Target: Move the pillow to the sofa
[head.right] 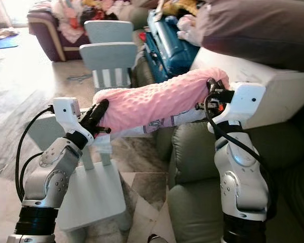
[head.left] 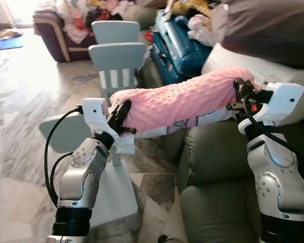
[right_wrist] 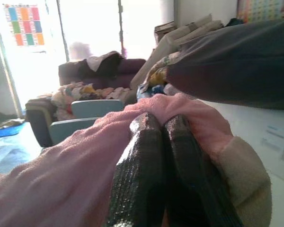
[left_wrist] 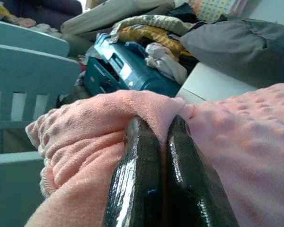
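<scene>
Two grippers share the load: the pink pillow [head.left: 185, 98] hangs in the air between them, its long axis running left to right across the scene and tilting upward toward the right end. The left gripper [head.left: 122, 117] pinches the near-left end, and the left wrist view shows its black fingers [left_wrist: 132, 184] pressed together on a fold of the dimpled pink fabric. The right gripper [head.left: 240, 91] clamps the far-right end in the same way, its fingers [right_wrist: 139, 175] closed on a bunched corner. So the pillow lies straight ahead of both sets of jaws, spanning the gap, with neither arm clearly nearer to its middle.

Below and to the right sits the olive-green sofa [head.left: 218, 167]; the right half of the pillow already hangs over its cushion and armrest, while the left half hangs over the floor and a pale blue child's chair [head.left: 116, 55] that stands farther off. A blue suitcase [head.left: 180, 45] and a heap of clothes and bedding lie at the far end of the sofa.

By my judgement the coming move turns on that offset: the pillow needs to travel rightward and down so its left end also clears the armrest, and both arms should shift together to keep the axis from twisting. The drooping white underside near the middle may catch on the armrest edge.
</scene>
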Available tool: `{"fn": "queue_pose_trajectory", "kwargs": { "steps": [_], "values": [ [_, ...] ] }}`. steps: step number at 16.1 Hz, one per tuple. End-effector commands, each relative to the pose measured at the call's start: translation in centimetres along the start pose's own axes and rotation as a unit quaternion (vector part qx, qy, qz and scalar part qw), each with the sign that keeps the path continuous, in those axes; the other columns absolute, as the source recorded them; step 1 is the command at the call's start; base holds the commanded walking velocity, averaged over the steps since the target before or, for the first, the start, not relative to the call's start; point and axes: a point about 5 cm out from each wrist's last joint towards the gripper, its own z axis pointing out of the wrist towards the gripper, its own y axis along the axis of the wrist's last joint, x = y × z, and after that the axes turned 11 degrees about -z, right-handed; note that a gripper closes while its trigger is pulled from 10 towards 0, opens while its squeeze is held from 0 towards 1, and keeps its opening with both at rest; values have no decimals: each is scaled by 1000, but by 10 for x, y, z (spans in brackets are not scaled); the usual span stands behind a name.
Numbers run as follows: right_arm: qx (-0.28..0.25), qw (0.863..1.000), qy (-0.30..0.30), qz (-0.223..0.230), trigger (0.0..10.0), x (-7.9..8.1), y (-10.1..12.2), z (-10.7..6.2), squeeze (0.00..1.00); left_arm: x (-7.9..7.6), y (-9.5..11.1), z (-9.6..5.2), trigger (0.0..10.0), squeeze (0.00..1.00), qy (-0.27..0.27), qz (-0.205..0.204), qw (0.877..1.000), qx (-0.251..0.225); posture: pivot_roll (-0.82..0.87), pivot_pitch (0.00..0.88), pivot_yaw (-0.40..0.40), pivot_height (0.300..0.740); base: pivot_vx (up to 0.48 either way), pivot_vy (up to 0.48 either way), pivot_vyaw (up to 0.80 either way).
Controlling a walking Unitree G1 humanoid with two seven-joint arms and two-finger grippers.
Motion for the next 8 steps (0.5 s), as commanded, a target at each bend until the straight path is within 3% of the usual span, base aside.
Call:
{"fn": "queue_pose_trajectory", "kwargs": {
  "steps": [1,7,8],
  "values": [
    [-12,1000,6,-1,0,0,7,2,0,-7,5,0,0,0,-19,1,1000,-8,-195,66,-39,740,0,0,0],
    [-10,1000,7,1,0,1,6,3,0,-7,4,-1,0,0,-18,-8,1000,0,-191,68,-38,740,0,0,0],
    [-10,1000,8,2,0,1,6,3,0,-7,5,-1,0,0,-18,-9,1000,0,-191,68,-38,740,0,274,0]
  ]
}}
